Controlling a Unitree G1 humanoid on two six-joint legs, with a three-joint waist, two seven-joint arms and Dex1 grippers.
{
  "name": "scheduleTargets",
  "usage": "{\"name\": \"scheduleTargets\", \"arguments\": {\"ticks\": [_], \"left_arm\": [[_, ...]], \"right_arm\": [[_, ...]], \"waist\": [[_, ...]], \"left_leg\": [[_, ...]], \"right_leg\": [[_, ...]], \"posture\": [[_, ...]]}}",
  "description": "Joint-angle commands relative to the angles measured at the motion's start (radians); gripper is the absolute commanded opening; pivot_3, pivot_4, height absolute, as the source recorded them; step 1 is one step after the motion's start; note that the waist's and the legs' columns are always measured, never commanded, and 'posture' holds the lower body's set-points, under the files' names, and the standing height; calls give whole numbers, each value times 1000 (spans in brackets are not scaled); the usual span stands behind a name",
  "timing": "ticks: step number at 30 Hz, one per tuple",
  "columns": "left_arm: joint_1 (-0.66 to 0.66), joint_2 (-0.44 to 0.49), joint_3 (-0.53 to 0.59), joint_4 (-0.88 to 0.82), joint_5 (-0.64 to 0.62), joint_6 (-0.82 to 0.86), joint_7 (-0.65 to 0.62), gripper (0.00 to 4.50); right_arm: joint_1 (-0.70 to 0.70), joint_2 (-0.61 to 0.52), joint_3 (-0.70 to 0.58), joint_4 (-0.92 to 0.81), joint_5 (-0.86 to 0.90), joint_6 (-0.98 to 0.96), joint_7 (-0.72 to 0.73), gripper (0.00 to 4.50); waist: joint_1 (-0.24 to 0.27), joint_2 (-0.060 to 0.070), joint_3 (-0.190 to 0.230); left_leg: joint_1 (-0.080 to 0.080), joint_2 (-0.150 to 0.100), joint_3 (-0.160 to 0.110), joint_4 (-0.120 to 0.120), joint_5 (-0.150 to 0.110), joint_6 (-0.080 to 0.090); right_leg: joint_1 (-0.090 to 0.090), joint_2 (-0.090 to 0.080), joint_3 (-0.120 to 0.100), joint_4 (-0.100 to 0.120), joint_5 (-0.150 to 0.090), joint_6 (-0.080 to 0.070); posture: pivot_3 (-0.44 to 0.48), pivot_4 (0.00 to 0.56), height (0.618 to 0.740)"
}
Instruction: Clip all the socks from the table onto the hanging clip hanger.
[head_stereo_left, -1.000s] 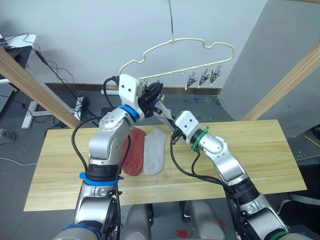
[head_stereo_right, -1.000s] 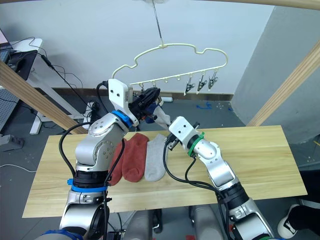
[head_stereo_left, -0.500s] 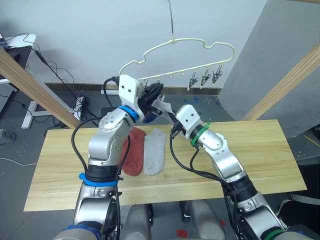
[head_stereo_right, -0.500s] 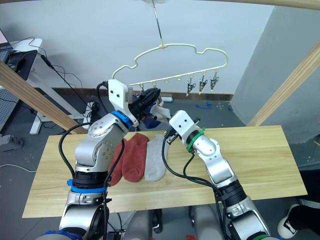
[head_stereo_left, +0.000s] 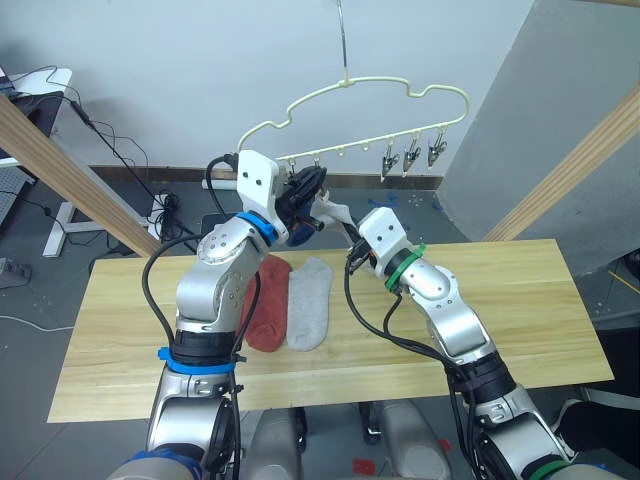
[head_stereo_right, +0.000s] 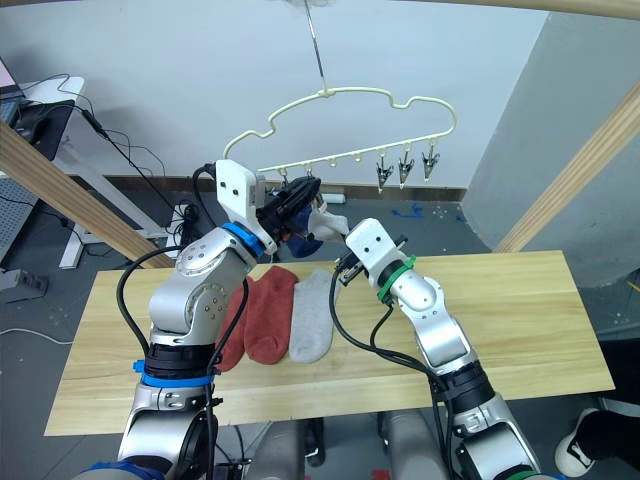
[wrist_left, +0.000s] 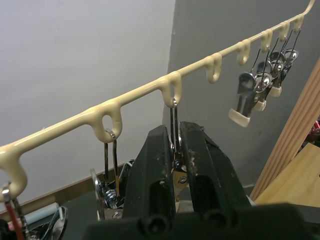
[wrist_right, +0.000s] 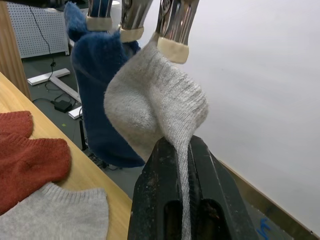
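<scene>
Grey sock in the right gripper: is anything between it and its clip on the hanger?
Nothing is: the grey sock already sits in a clip under the clip hanger, beside a clipped blue sock; the right gripper pinches its lower end.

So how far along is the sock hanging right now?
Blue socks hang clipped on the clip hanger. In hand: the right gripper holds a grey sock at a clip the left gripper squeezes. Left on the table: one grey sock and red socks.

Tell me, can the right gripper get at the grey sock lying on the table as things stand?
Probably not yet: the right gripper is shut on the hanging grey sock at a clip. The grey sock on the table lies uncovered below, so once released, the way looks free.
</scene>
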Motion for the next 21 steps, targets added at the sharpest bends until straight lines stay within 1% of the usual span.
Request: {"name": "scheduleTargets", "arguments": {"ticks": [1,6,12,21], "left_arm": [[-1,4,-6,-8,7,-5,1,2],[1,5,-5,-9,9,-4,1,2],[6,2,-8,-17,9,2,3,2],[11,4,-8,-25,9,10,7,2]], "right_arm": [[11,11,-3,-43,9,-5,-7,0],[22,27,-7,-64,18,0,-13,0],[3,55,-8,-66,19,1,-24,0],[-13,63,-18,-55,27,2,-27,0]], "waist": [[0,0,0],[0,0,0],[0,0,0],[0,0,0]], "left_leg": [[0,0,0,0,0,0],[0,0,0,0,0,0],[0,0,0,0,0,0],[0,0,0,0,0,0]], "right_leg": [[0,0,0,0,0,0],[0,0,0,0,0,0],[0,0,0,0,0,0],[0,0,0,0,0,0]], "posture": [[-148,317,740],[-148,317,740],[-148,317,740],[-146,318,740]]}}
